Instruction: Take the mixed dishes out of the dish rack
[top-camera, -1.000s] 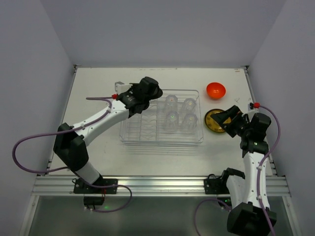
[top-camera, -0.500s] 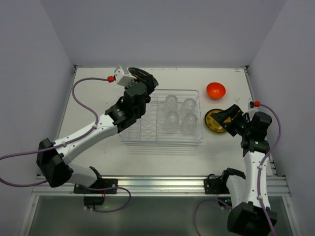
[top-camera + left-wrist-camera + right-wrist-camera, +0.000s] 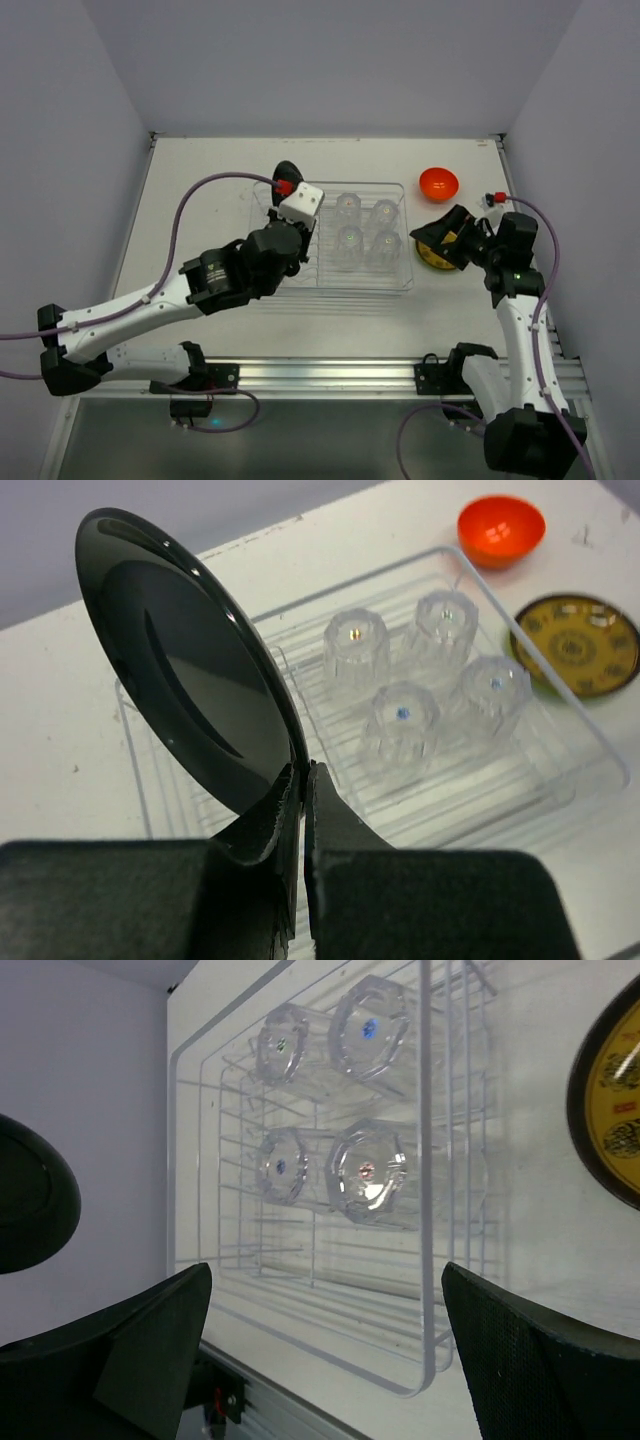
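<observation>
Black plate [image 3: 185,670] pinched by its lower rim in the closed left gripper [image 3: 305,780], standing on edge over the rack [image 3: 330,288] at its 9 o'clock end (tumblers [image 3: 365,235] fill 3 o'clock). Empty, the right gripper [image 3: 325,1272] gapes wide, the nearer arm to those.

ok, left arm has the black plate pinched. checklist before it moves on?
1. Left tool shut on black plate: ok.
2. Grip secure: cannot tell, only the rim is pinched.
3. Plate raised out of the rack: ok, by the left wrist view.
4. Four tumblers standing in the rack, none tipped: ok.
5. Right tool open, holding nothing: ok.
6. Right tool apart from yellow plate: ok, though they overlap in the top view.
</observation>
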